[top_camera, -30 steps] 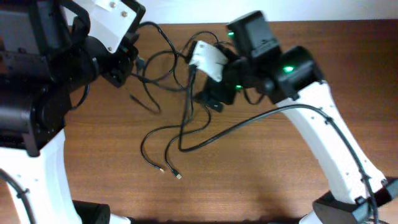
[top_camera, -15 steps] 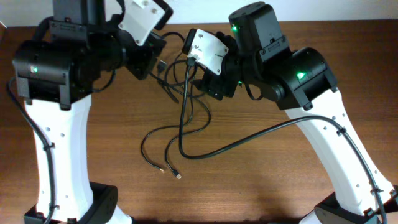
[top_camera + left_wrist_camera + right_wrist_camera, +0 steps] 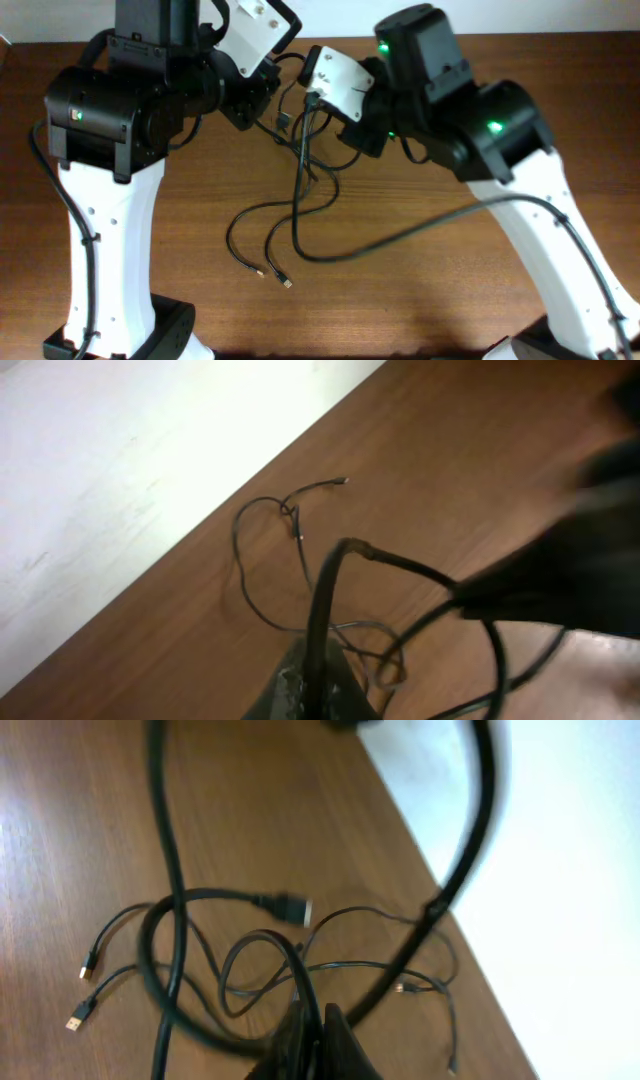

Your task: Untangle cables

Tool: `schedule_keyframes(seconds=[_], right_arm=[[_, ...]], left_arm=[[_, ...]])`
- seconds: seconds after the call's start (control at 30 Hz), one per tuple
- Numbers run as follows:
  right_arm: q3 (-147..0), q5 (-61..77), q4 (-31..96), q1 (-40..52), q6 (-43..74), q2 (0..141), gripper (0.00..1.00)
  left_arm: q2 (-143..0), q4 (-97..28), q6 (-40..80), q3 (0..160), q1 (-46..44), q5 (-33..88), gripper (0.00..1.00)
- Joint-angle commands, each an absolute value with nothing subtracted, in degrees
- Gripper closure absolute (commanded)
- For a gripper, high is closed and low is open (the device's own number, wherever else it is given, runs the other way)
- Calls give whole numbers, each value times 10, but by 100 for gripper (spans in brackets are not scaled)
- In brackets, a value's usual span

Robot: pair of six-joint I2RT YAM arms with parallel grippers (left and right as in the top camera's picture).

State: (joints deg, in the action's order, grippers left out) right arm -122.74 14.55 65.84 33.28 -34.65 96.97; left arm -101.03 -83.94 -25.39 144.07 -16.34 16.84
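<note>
Several thin black cables [image 3: 300, 165] hang in a tangle between my two grippers and trail down onto the wooden table. Two loose ends with small plugs [image 3: 275, 276] lie nearer the front. My left gripper [image 3: 322, 680] is shut on one black cable [image 3: 330, 590] that rises from its jaws and bends right; from overhead the left gripper [image 3: 268, 108] is at the tangle's upper left. My right gripper [image 3: 318, 1038] is shut on another cable strand [image 3: 300, 982], with loops and a dark plug [image 3: 290, 907] lying beyond it. From overhead the right gripper [image 3: 340, 135] is just right of the tangle.
A thicker black arm cable [image 3: 400, 232] runs from the right wrist camera, loops low over the table and swings right to the right arm. The white wall [image 3: 120, 470] borders the table's far edge. Both arm bases stand at the front corners.
The left arm has swung right toward the middle with its cable. The right gripper, open before, has shut on a strand of the tangle, which has been drawn up closer between the grippers.
</note>
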Motion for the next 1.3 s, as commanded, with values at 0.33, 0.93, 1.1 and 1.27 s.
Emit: schedule_keyframes(seconds=[0.33,0.93,1.1,1.27], right_arm=[[-1237,137,686,334,-323,956,45],[-1296,145,686,334,-259,903,96],[-1305,145,724,334,-228,793,96],[-1305,145,807,334,-219,741,96]], left_arm=[[-958,-819,-223,1445,-164,152,100],[-978,-821,-223,1444,-164,89,100],[-1103,-807,-223,1444,-163,73,100],[-1192,-775,-205,1444,-122,33,100]])
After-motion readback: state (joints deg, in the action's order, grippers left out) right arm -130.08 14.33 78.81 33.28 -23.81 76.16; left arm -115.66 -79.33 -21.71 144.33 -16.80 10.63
